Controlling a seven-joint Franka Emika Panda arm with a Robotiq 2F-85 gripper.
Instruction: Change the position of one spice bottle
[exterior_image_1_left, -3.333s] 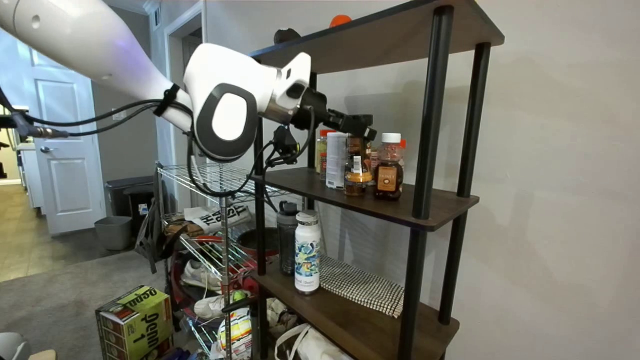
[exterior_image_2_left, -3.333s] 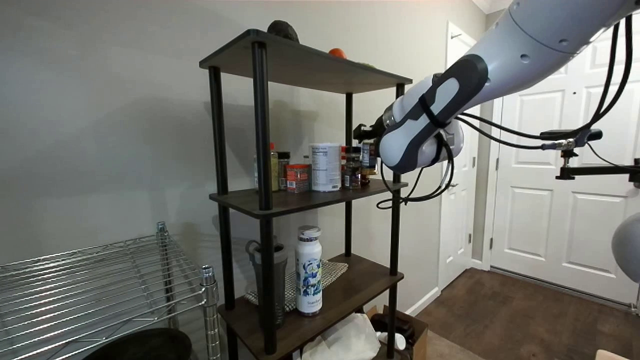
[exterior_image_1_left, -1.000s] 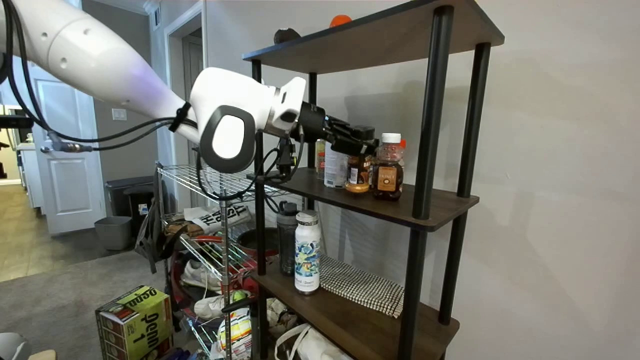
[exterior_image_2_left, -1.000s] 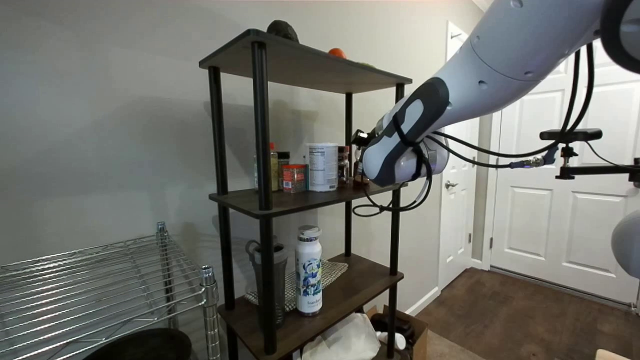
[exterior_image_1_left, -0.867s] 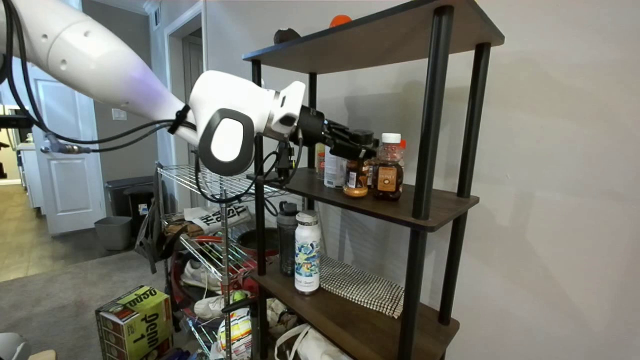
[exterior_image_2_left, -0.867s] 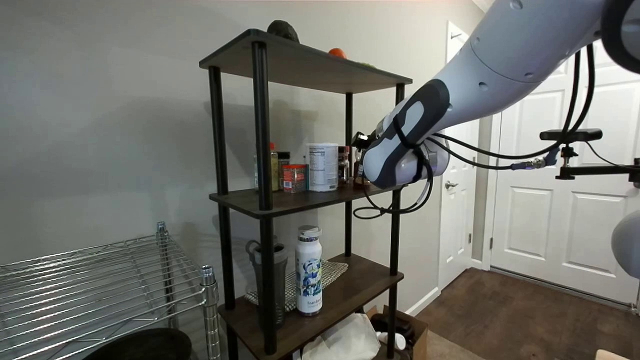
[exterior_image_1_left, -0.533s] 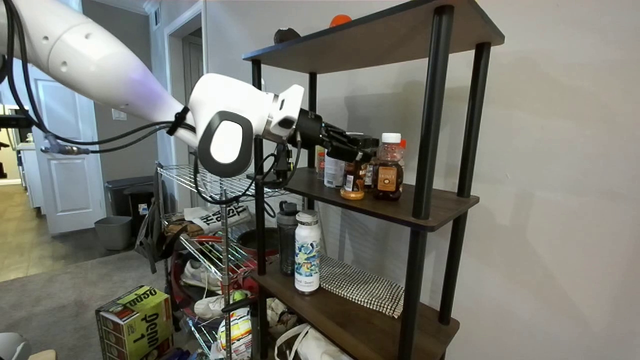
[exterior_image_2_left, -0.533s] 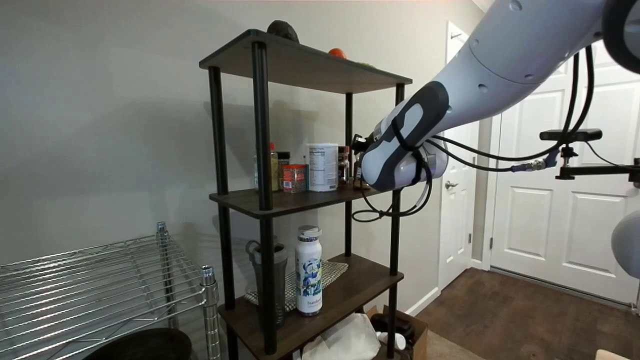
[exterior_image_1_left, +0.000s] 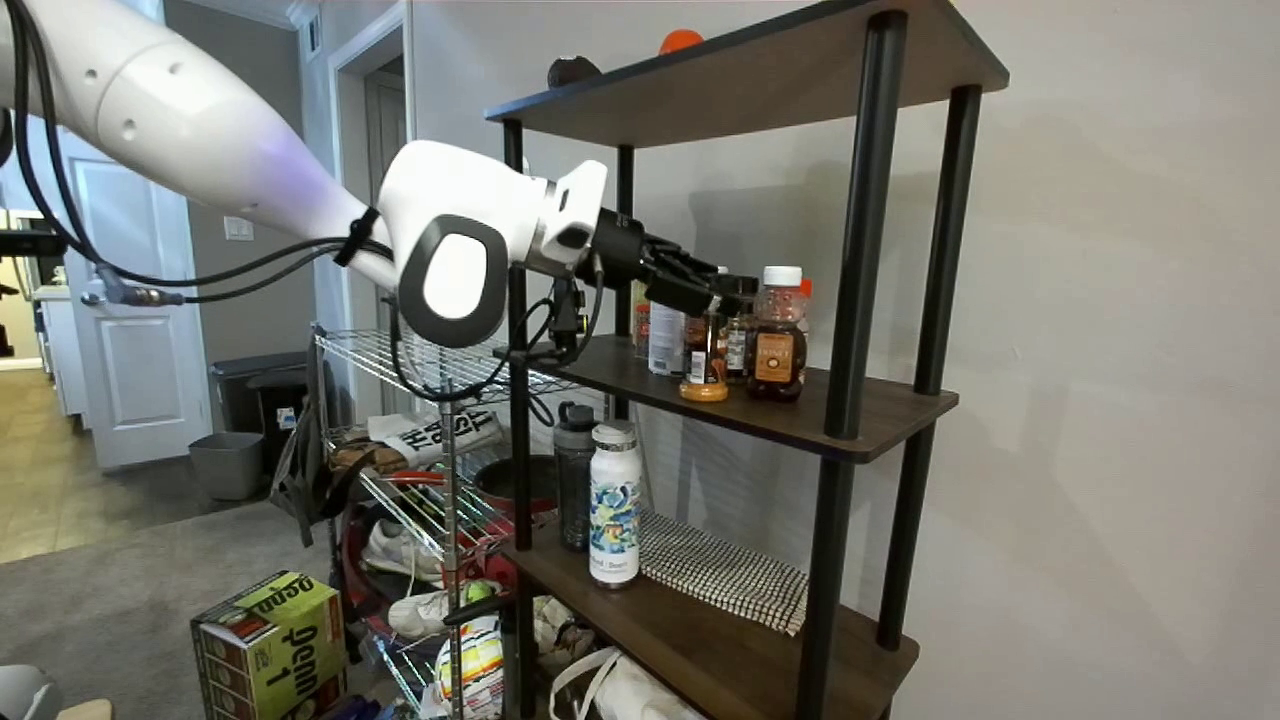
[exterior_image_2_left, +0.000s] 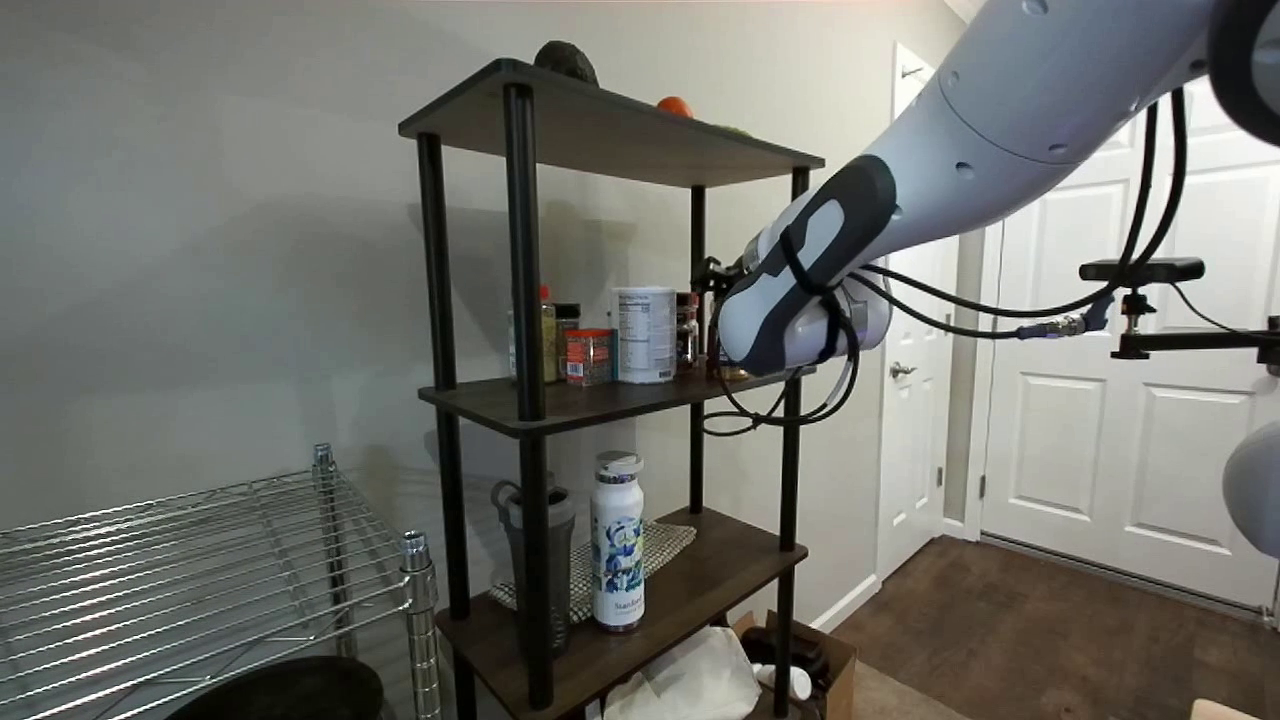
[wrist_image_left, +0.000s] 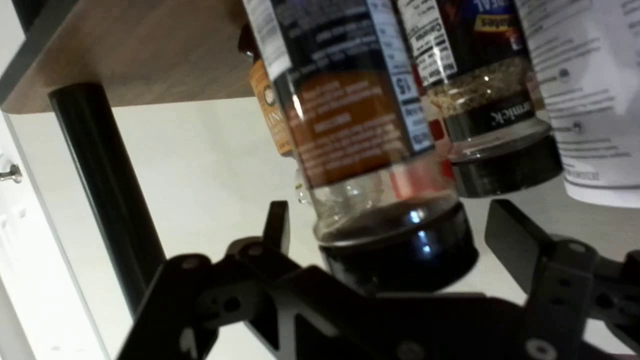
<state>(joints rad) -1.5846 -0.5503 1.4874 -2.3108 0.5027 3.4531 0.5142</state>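
The spice bottle (wrist_image_left: 350, 120), with a dark label, an orange-brown panel and a black cap, stands between my gripper's (wrist_image_left: 390, 227) fingers in the wrist view, which is upside down. Those fingers are spread wide, with a gap showing on each side of the cap. In an exterior view the spice bottle (exterior_image_1_left: 704, 370) rests upright near the front edge of the middle shelf (exterior_image_1_left: 860, 395), orange at its base, its top behind my gripper (exterior_image_1_left: 718, 302). From the opposite camera the arm mostly hides it, and only part of my gripper (exterior_image_2_left: 712, 280) shows.
A white-capped honey bottle (exterior_image_1_left: 775, 350) and a black-capped McCormick bottle (wrist_image_left: 505, 167) stand close by. Further along are a white canister (exterior_image_2_left: 646, 335) and a red-lidded jar (exterior_image_2_left: 588, 357). A black shelf post (exterior_image_1_left: 868, 230) and the top board (exterior_image_1_left: 760, 75) frame the space.
Over the last second the spice bottle has come down onto the shelf, toward its front edge. My jaws have opened off it, and the arm has lowered slightly.
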